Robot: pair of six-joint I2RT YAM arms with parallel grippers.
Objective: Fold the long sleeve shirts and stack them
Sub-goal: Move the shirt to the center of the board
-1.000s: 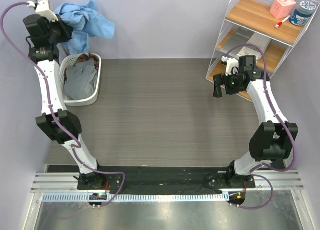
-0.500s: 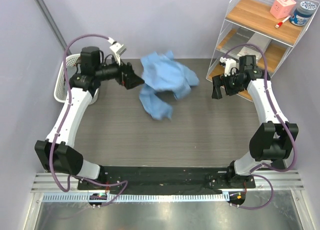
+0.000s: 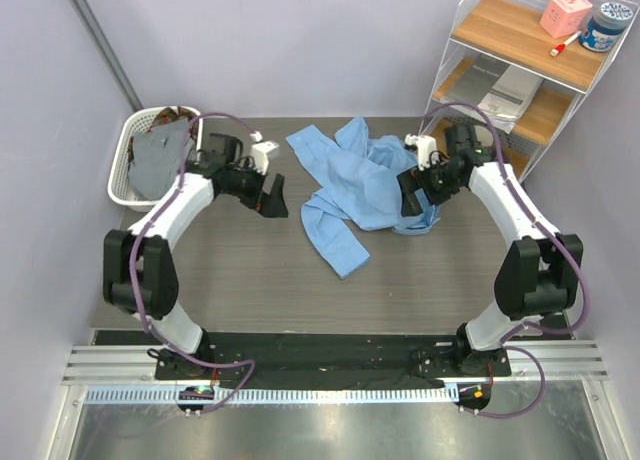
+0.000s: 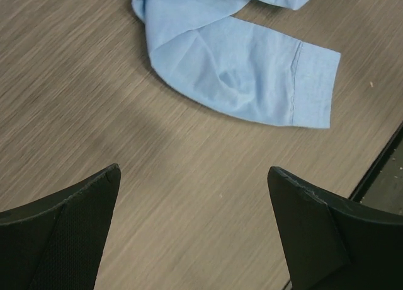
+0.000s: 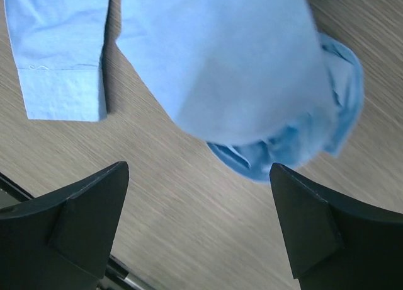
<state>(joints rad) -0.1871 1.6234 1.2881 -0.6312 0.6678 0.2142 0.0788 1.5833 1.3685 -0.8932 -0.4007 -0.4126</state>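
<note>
The light blue shirt (image 3: 360, 185) lies crumpled on the table (image 3: 250, 270), left gripper (image 3: 268, 195) at its nine o'clock, right gripper (image 3: 410, 195) at three, both spread and empty. Laying it flat likely precedes folding.

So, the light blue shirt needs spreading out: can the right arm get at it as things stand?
Probably yes. The right pincer hangs open at the right edge of the light blue shirt, with cloth directly below it and nothing lying over it.

The 2 wrist views cut off the light blue shirt (image 4: 239, 82).
</note>
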